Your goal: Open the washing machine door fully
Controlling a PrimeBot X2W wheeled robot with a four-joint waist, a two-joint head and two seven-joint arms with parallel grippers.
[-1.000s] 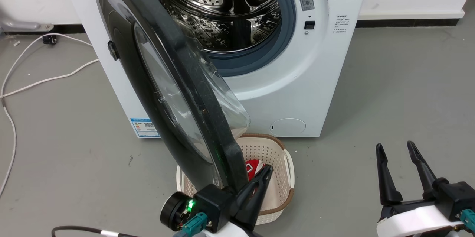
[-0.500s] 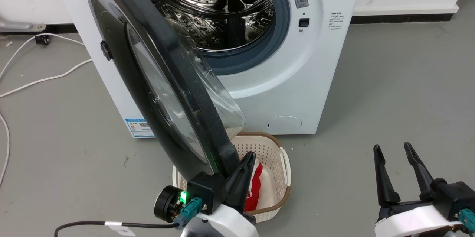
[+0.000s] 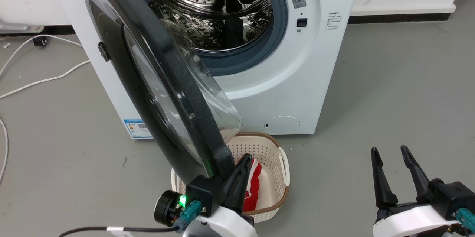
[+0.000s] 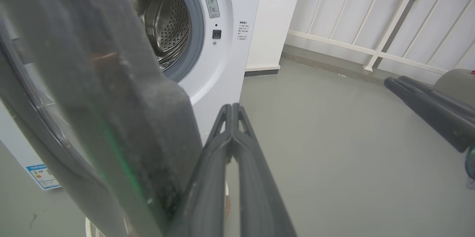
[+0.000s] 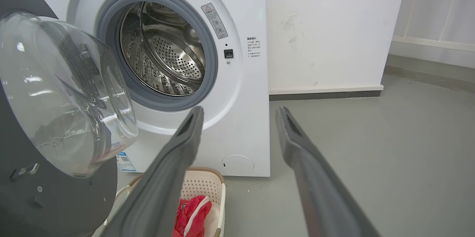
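The washing machine door point(image 3: 148, 81) is glossy black with a bulging clear glass bowl point(image 5: 66, 92). It stands swung out about halfway from the white machine point(image 3: 297, 81), hinged at the left. The steel drum point(image 3: 215, 6) is exposed. My left gripper point(image 3: 246, 159) is shut with nothing between its fingers. It lies against the inner side of the door's free lower rim point(image 4: 122, 129), and its joined fingertips point(image 4: 232, 107) sit just right of that rim. My right gripper point(image 3: 389, 159) is open above the floor at the lower right, apart from the door, and its fingers point(image 5: 185, 136) frame the machine's front.
A cream perforated basket point(image 3: 276, 148) holding a red and white cloth point(image 3: 254, 181) stands on the floor under the door's lower edge. White cables point(image 3: 44, 79) trail on the floor to the left. A white railing point(image 4: 371, 25) and a wall stand to the right of the machine.
My left gripper has moved left and slightly down along the door's rim, and the door has swung a little further out. The whole view has also shifted slightly. The right gripper holds still.
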